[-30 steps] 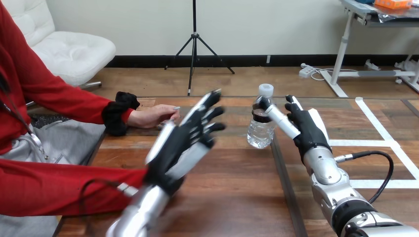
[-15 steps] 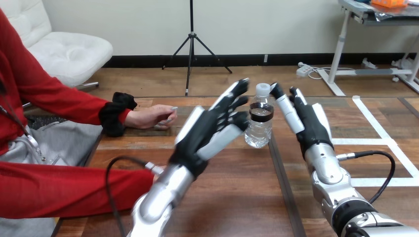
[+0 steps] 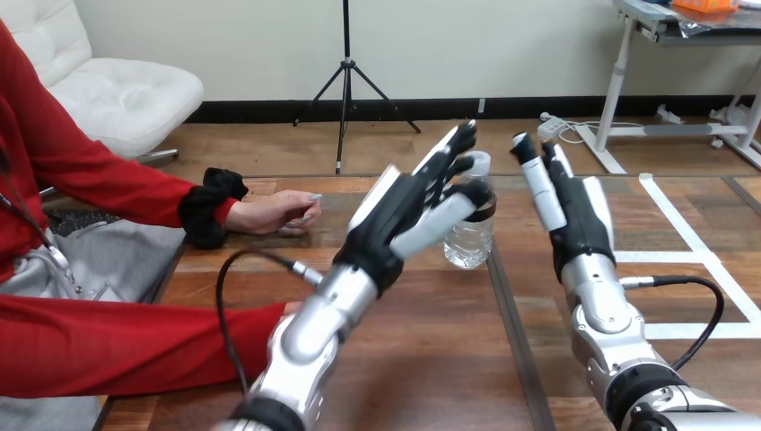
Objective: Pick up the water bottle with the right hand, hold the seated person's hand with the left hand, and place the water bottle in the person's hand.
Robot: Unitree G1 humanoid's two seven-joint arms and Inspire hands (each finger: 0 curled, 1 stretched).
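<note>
A clear water bottle [image 3: 468, 241] with a white cap and dark label band stands upright on the wooden table [image 3: 422, 350] at its middle. My left hand [image 3: 408, 211] is raised above the table with straight fingers, open, and overlaps the bottle's upper part from the left. My right hand [image 3: 574, 215] is raised to the right of the bottle, open, its fingers pointing up, apart from the bottle. The person's hand [image 3: 274, 214] rests on the table at the left, loosely curled, well away from both my hands.
The person's other arm in a red sleeve [image 3: 135, 346] lies along the table's near left edge, under my left forearm. A dark seam [image 3: 507, 323] runs down the table right of the bottle. White tape lines [image 3: 709, 260] mark the table's right part.
My left hand has swung right, from left of the bottle to in front of its top. My right hand has lifted and drawn slightly right of the bottle.
</note>
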